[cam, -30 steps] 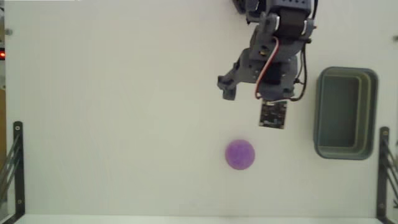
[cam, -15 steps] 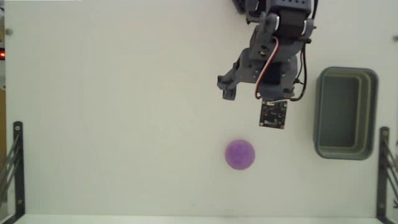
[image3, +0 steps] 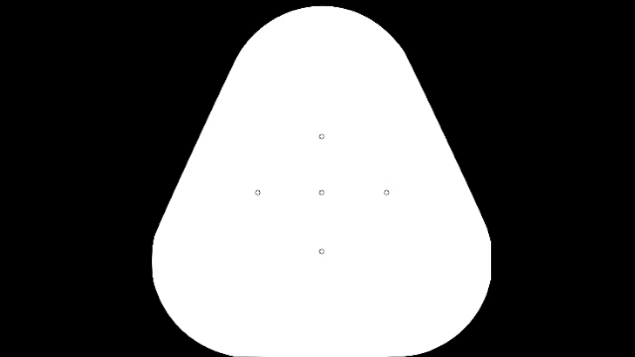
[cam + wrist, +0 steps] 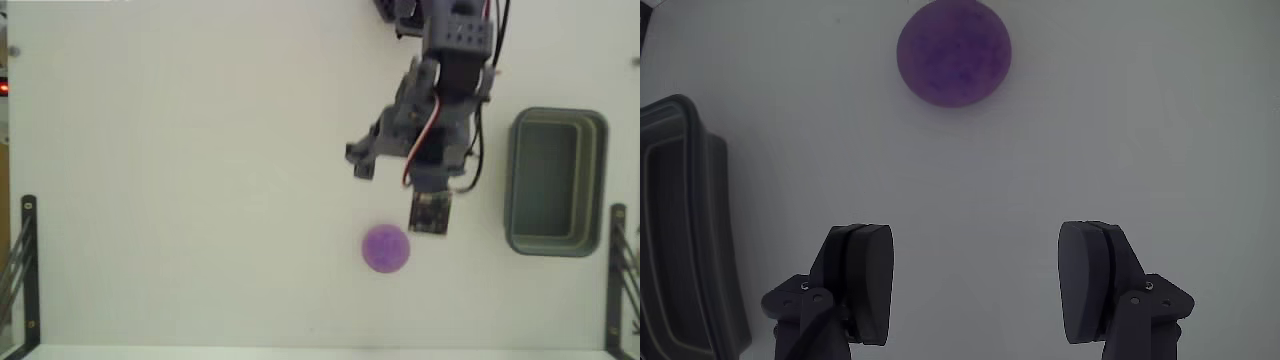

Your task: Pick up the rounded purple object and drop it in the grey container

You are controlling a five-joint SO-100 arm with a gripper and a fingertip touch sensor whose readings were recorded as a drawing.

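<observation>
The rounded purple object (image 4: 385, 248) is a small matte ball lying on the white table, low and centre-right in the fixed view. In the wrist view the ball (image 4: 954, 52) sits at the top, ahead of the fingers and apart from them. My gripper (image 4: 392, 180) hangs just above the ball in the fixed view, and in the wrist view the gripper (image 4: 977, 240) is open with nothing between its dark pads. The grey container (image 4: 556, 182) stands to the right of the arm, and its rim (image 4: 680, 220) shows at the left edge of the wrist view.
Black metal brackets (image 4: 22, 265) stand at the table's left and right edges near the front, the right one (image 4: 620, 270) just below the container. White table (image 4: 180, 180) stretches left of the arm.
The arm has reached down the fixed view toward the ball, so the wrist now ends just above and right of it. Ball and container have not moved.
</observation>
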